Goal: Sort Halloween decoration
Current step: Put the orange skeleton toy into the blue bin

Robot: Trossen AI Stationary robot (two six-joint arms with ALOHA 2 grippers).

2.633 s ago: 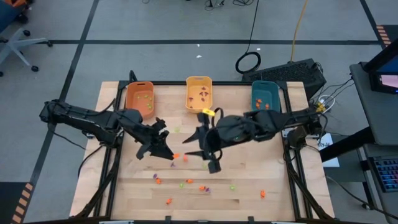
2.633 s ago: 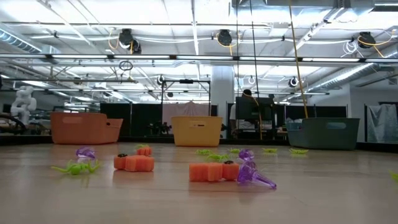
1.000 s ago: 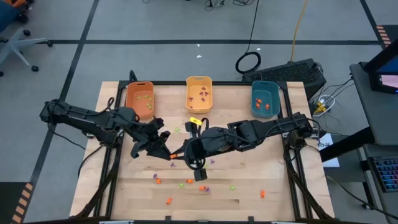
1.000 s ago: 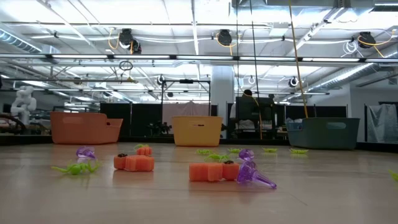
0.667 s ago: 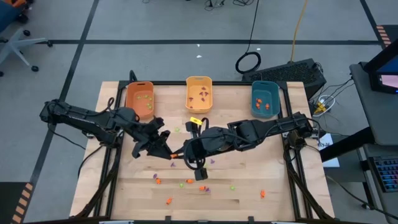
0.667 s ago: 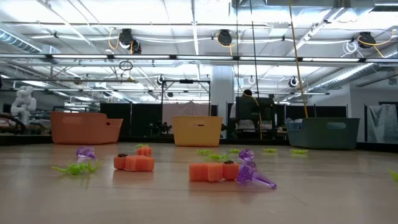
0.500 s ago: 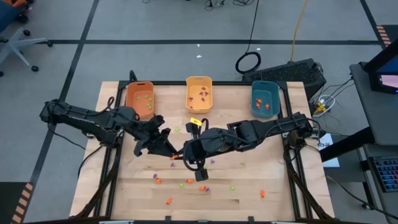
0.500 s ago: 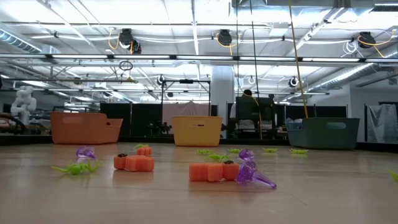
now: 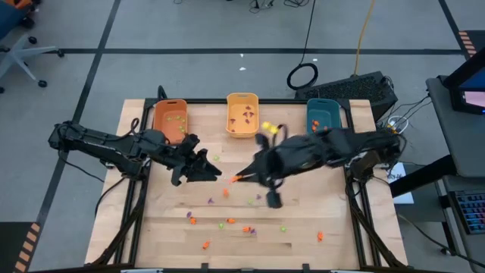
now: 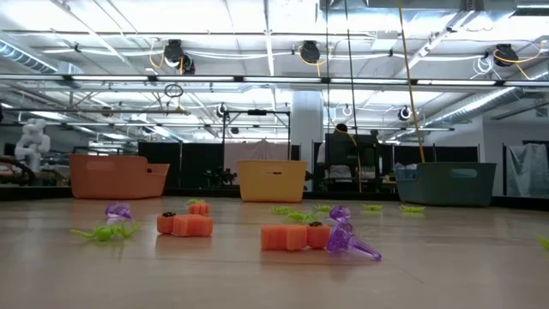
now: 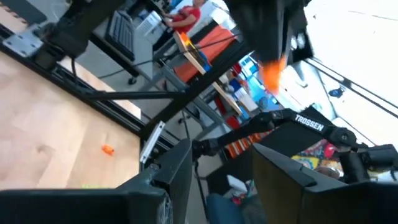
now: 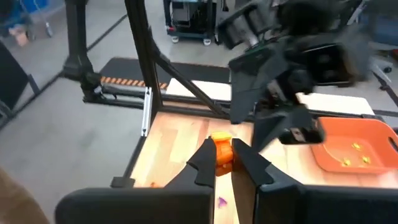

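Right arm motion-blurred overhead

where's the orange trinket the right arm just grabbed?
In the right wrist view the orange trinket sits pinched in the right end effector. From above, it's mid-table, just right of the left end effector.

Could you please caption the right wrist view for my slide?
Right gripper shut on a small orange trinket above the wooden table, facing the left gripper.

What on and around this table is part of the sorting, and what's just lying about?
Part of the job: small trinkets on the table; orange bin, yellow bin, teal bin; orange trinket in the right gripper.

Lying about: cable coil, keyboard, office chair.
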